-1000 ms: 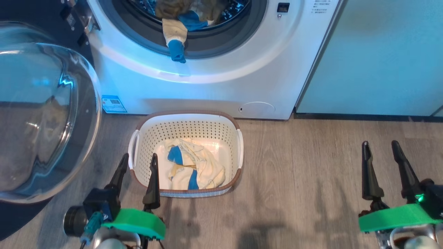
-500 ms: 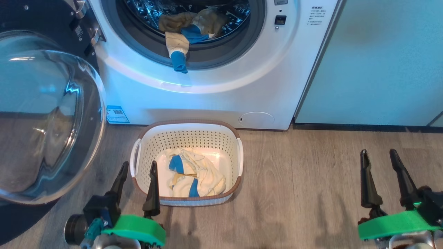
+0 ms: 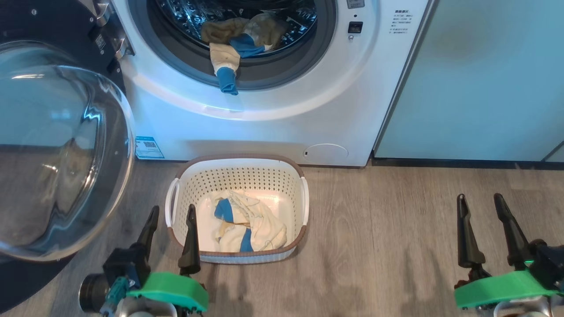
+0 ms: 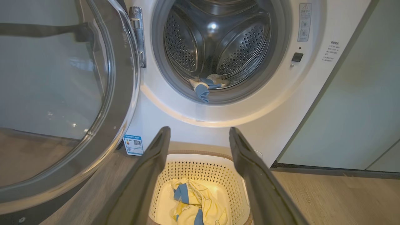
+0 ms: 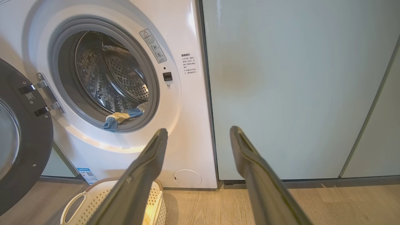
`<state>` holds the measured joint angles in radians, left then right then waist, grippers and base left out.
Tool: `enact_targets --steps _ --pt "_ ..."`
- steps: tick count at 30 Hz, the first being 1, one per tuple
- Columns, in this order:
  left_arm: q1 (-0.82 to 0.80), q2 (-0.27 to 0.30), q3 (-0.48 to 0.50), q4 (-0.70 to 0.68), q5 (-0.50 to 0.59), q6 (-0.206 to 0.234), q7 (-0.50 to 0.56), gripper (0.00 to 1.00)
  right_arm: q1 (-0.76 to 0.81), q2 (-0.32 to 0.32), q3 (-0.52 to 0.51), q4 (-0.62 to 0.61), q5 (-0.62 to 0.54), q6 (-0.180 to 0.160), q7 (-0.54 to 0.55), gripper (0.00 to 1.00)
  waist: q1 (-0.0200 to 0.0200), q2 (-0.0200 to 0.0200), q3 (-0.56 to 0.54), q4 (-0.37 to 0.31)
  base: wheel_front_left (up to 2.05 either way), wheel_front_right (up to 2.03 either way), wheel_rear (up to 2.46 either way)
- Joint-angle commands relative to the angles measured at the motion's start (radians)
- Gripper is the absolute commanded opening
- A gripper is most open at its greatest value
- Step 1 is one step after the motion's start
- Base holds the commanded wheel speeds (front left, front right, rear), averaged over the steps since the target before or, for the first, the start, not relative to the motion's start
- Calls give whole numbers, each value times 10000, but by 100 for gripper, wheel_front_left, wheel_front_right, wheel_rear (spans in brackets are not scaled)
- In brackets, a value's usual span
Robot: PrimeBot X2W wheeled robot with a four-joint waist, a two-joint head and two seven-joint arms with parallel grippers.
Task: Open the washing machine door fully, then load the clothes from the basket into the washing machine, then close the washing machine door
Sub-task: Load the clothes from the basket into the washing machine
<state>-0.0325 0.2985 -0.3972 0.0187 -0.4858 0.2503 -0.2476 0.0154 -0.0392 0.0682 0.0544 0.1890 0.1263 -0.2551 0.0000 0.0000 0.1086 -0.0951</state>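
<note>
Wood-grain flooring (image 3: 396, 229) runs up to a white washing machine (image 3: 286, 123), which stands just beside a pale teal cabinet (image 3: 484, 79) on the robot's right. The washing machine door (image 3: 57, 149) is swung wide open to the robot's left, hinged at the left side of the opening. Its clear glass bowl bulges toward the head camera. The steel drum (image 4: 218, 37) is exposed inside the grey gasket (image 3: 273, 75). One cream and blue garment (image 3: 227, 66) lies at the front of the drum, with a blue end draped over the lower gasket lip. A blue sticker (image 3: 149, 147) sits at the lower left of the machine front and a round hatch (image 3: 326, 152) at the lower right.

The basket (image 3: 304, 198) stands on the floor directly in front of the machine, near its base. The clothes (image 3: 253, 220) lie on the basket bottom as a crumpled cream-yellow bundle with blue patches.

The left gripper (image 3: 172, 207) hovers at the basket's near left corner, fingers spread wide and holding nothing. In the head view one finger overlaps the basket rim; contact cannot be determined. The right gripper (image 3: 479, 196) hangs over bare floor, well to the right of the basket, fingers spread wide and holding nothing. In the right wrist view its fingers point toward the seam between machine and cabinet.
</note>
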Motion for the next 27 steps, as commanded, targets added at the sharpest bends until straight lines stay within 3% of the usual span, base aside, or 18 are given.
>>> enact_targets --steps 1,19,27 --pt "-207 110 398 -246 49 1283 -140 100 -197 -110 214 -302 -39 44 -67 100 0 0 21 2 0 0 0" --pt "-1163 -8 674 378 -62 817 -141 100 -602 -110 286 -459 108 44 -67 100 0 0 910 -305 0 0 0" --pt "-2571 66 773 1090 -425 253 267 100 -1126 -110 409 -664 336 44 -67 100 0 0 2067 -642 0 0 0"
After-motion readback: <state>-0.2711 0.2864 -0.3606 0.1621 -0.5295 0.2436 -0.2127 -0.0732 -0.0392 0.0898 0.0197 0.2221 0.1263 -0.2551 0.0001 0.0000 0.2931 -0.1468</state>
